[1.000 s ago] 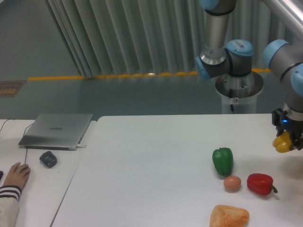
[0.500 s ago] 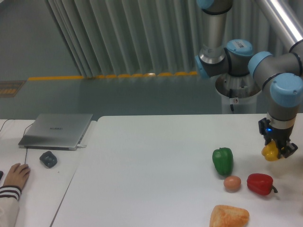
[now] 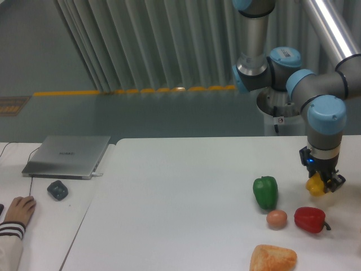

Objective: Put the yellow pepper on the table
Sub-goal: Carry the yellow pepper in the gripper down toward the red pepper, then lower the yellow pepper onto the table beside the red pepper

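We see the yellow pepper clamped in the claw, held just above the bench near its right edge. The claw's fingers close on the pepper from both sides. Below it, toward the front right corner, lie a red pepper, an egg and a bread roll; a green pepper stands to the left. On the neighbouring desk we note a laptop, a mouse and a person's hand.
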